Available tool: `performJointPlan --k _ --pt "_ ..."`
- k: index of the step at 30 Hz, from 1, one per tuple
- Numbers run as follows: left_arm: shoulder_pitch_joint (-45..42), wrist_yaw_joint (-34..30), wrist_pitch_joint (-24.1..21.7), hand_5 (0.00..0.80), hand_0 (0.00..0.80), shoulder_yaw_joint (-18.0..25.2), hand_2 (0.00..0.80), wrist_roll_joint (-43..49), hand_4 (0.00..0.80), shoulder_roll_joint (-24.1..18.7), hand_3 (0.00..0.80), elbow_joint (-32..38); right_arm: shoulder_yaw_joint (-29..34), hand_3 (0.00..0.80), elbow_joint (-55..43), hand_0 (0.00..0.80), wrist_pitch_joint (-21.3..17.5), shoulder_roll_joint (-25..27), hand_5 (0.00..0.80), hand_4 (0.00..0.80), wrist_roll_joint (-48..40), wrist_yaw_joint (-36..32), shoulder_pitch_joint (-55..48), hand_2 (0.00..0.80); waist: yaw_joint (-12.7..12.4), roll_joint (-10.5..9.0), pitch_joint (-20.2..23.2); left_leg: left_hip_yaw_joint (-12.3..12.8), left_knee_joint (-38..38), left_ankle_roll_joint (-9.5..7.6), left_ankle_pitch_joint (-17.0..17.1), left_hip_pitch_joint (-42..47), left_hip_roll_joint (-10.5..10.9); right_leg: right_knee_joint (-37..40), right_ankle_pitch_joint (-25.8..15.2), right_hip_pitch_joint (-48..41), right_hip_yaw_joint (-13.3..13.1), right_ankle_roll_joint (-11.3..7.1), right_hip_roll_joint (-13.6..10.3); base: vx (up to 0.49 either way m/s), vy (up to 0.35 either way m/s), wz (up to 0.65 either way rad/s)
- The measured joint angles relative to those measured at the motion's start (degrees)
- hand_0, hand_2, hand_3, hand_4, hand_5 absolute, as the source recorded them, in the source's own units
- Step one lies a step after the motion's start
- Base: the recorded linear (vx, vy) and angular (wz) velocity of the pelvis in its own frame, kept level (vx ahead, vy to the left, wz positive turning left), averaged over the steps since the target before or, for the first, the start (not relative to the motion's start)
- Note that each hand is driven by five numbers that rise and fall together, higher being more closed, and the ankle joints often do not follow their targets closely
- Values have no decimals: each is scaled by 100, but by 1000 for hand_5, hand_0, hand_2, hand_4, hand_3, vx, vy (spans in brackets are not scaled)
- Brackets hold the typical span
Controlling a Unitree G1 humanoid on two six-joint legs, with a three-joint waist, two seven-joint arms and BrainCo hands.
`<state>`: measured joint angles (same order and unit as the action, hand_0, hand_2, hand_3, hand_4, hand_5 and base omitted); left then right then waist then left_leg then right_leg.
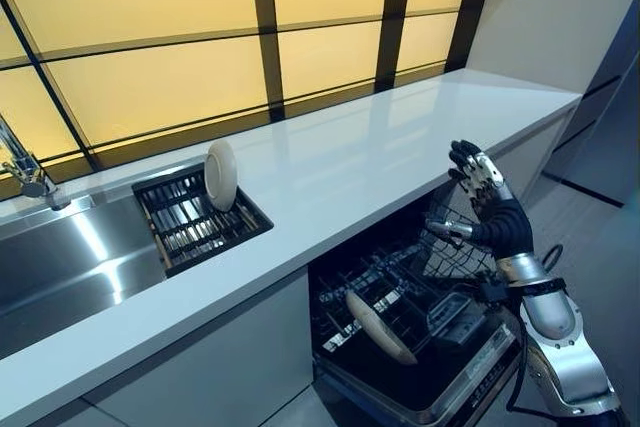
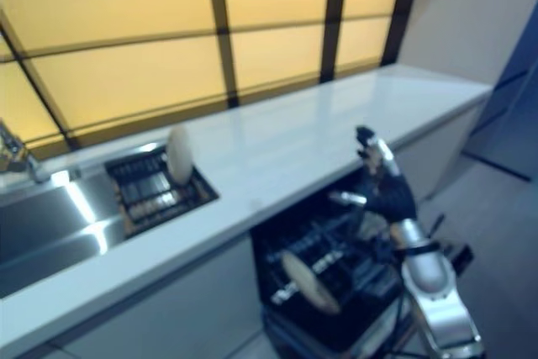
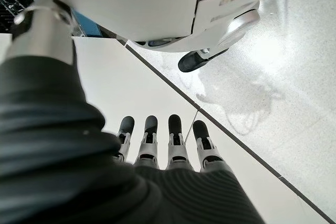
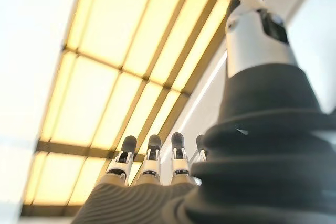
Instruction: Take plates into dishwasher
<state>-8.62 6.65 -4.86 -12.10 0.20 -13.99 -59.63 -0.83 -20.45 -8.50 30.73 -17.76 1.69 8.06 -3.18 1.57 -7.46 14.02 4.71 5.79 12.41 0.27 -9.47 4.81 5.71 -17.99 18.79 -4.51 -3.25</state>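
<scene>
A white plate [image 1: 221,174] stands on edge in the black drying rack [image 1: 190,227] set in the counter beside the sink. A second plate [image 1: 379,327] leans in the lower rack of the open dishwasher [image 1: 420,337] under the counter. My right hand [image 1: 492,207] is raised above the dishwasher at the counter's edge, fingers straight and empty, and it points at the window in its wrist view [image 4: 149,166]. My left hand [image 3: 168,153] shows only in its wrist view, fingers straight, hanging over the floor and holding nothing.
A steel sink [image 1: 60,267] with a tap [image 1: 25,172] lies at the left. The long white counter [image 1: 400,137] runs to the right towards a wall. Yellow window panels [image 1: 200,47] back the counter. The pulled-out dishwasher rack juts into the floor space.
</scene>
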Motion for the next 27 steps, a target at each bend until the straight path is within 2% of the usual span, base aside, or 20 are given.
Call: performJointPlan --k 1,5,10,12,13,15,19,20,22,27 --pt "9 -1 -2 0 0 -1 0 0 0 1 0 -8 -3 0 -8 0 2 9 0 0 -12 -10 56 0 -75 0 7 -10 1 0 4 -2 6 1 1 -7 12 0 5 38 -12 9" --pt "12 -2 -70 0 0 18 0 0 0 7 0 -77 -64 0 -17 0 5 161 0 0 -118 -2 424 0 -108 -47 24 -187 -17 -5 9 -30 88 0 49 -97 45 -10 -8 53 -8 23" --pt "116 -48 -96 0 0 221 0 11 0 23 0 -265 -128 0 -34 0 112 213 0 0 -153 45 799 0 -286 -90 34 -321 -191 -1 0 -219 129 -2 90 -163 119 8 27 96 32 23" --pt "140 -62 -96 0 0 250 0 13 0 20 0 -277 -166 0 -48 0 197 279 0 0 -152 107 873 0 -299 -105 28 -287 -275 -21 -19 -344 153 -4 122 -207 271 -6 16 142 78 48" --pt "175 -68 -96 0 0 261 0 19 0 12 0 -310 -181 0 -63 0 238 338 0 0 -151 131 889 0 -331 -118 21 -208 -336 -63 -50 -414 149 -5 146 -240 377 -14 2 136 75 50" --pt "215 -71 -96 0 0 269 0 21 0 -24 0 -330 -184 0 -65 0 325 374 0 0 -147 140 891 0 -378 -161 8 11 -381 -78 -59 -396 160 -12 193 -290 415 -49 -54 137 81 41" --pt "198 -65 -92 0 0 336 0 31 0 -90 0 -380 -212 0 -67 0 481 374 0 0 -142 200 982 0 -436 -281 -31 -13 -373 -174 -88 -455 381 -64 275 -289 413 -151 -221 149 95 23" --pt "185 -65 -89 0 0 369 0 31 0 -93 0 -397 -213 0 -66 0 530 366 0 0 -139 234 1009 0 -454 -315 -40 -19 -382 -292 -96 -482 453 -65 295 -285 406 -183 -275 190 125 18" --pt "181 -66 -76 0 0 390 0 30 0 -94 0 -413 -214 0 -59 0 655 365 0 0 -132 275 1064 0 -543 -364 -48 -35 -405 -363 -146 -498 554 -71 312 -292 405 -210 -370 150 105 10" --pt "234 -103 -66 0 0 432 0 31 0 -97 0 -462 -233 0 129 0 928 353 0 0 -99 373 1390 0 -597 -500 -47 -167 -455 -478 -280 -506 806 -208 313 -345 437 -208 -556 165 124 20"
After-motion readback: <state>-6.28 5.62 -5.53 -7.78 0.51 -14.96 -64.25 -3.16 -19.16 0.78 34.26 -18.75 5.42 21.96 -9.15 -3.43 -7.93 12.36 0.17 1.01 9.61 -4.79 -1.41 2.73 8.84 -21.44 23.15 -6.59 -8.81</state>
